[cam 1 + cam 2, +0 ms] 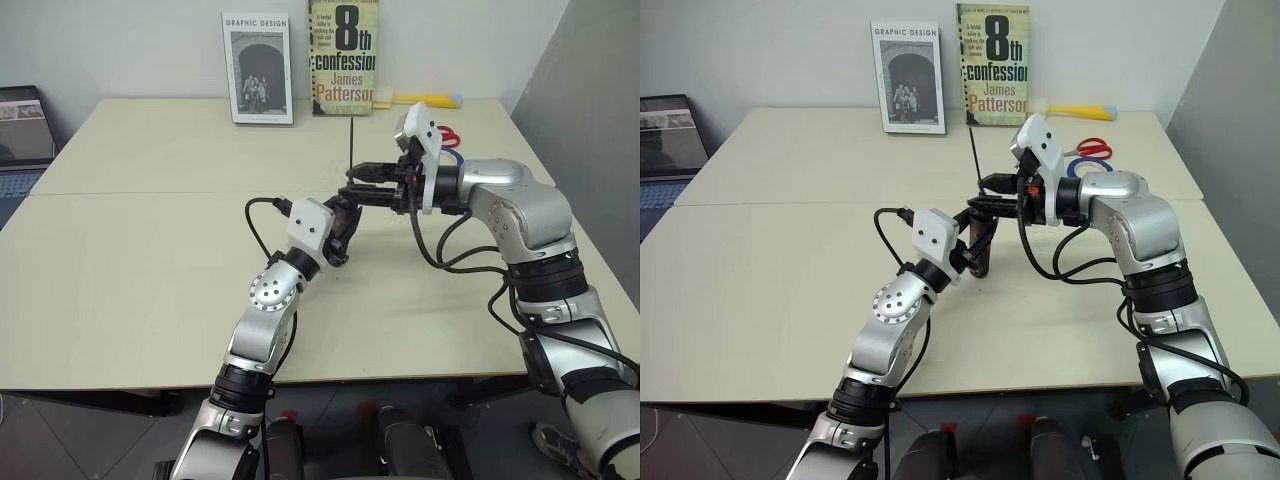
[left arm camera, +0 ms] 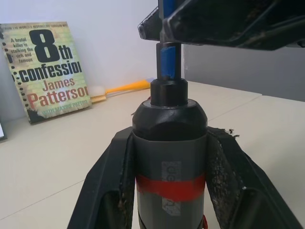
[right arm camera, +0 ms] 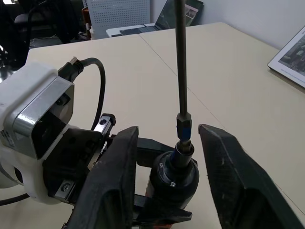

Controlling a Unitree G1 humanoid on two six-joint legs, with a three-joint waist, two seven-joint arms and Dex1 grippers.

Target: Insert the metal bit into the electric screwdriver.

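The electric screwdriver, a black cylinder with a red band, stands upright over the middle of the table with my left gripper shut on its body. The metal bit, a thin dark rod with a bluish collar at its foot, rises straight out of the screwdriver's tip. In the left eye view the metal bit shows as a fine vertical line. My right gripper reaches in from the right. It is open, one finger on each side of the bit's foot, touching neither bit nor screwdriver.
Two books lean on the back wall. A yellow-handled tool lies beside them. Red-handled scissors and a blue ring lie behind my right arm. A laptop sits off the table's left edge.
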